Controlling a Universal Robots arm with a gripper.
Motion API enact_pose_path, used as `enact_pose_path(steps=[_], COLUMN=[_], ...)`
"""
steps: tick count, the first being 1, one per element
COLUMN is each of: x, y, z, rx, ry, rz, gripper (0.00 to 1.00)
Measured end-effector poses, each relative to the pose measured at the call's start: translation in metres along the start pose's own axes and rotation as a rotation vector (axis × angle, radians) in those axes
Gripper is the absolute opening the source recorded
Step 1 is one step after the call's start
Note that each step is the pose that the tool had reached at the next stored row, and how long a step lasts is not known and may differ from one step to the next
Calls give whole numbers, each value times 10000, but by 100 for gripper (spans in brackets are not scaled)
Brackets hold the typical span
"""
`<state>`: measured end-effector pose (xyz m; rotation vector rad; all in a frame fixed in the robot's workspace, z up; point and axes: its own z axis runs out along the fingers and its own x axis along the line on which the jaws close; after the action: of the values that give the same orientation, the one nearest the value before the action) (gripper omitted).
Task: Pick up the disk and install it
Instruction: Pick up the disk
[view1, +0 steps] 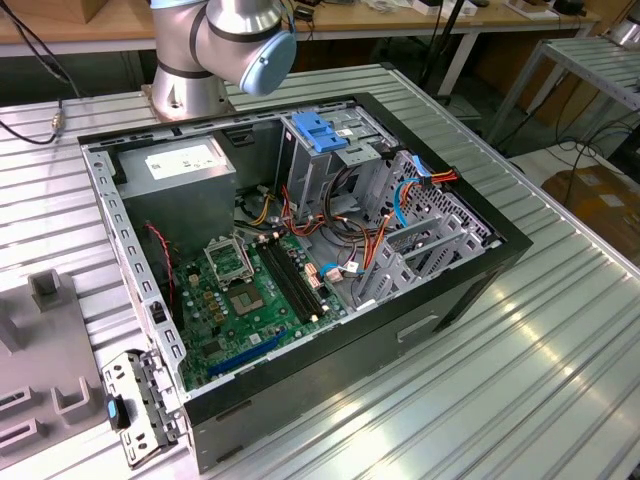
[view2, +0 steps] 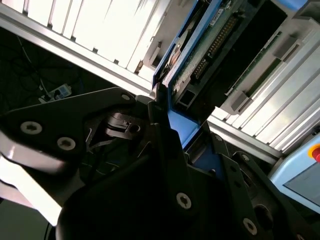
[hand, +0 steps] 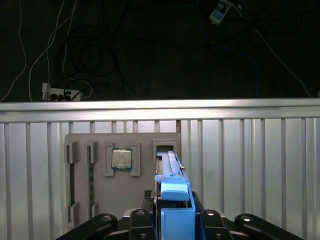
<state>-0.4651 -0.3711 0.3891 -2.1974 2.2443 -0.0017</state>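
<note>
One dark flat hard disk (hand: 172, 192), blue-railed: I am holding it edgewise in the part-open black gripper (hand: 173, 215); installing into the open black computer case (view1: 330, 370) is outstanding.

The silver-grey arm (view1: 215, 45) has a pale-blue joint cap (view1: 268, 62), and the black pincer (hand: 174, 212) carries silver screws (view2: 183, 200).

Your exterior view sits high, looking down at a slant on the open computer case (view1: 300, 250) and ribbed table (view1: 520, 380). Your first wrist view looks down past the gripper (hand: 176, 217) to the grey tray (hand: 125, 192), also seen at the exterior view's left. Your second wrist view sits very close against the disk (view2: 215, 45). Both wrist views share its blue rail (hand: 172, 192).
</note>
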Motion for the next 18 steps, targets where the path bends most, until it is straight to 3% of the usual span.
enact_pose_path(steps=[7, 18], x=[0, 0], y=[-1, -1], z=[-88, -450], rx=[3, -13], ry=[-2, -1], rz=[0, 1], gripper=[37, 37])
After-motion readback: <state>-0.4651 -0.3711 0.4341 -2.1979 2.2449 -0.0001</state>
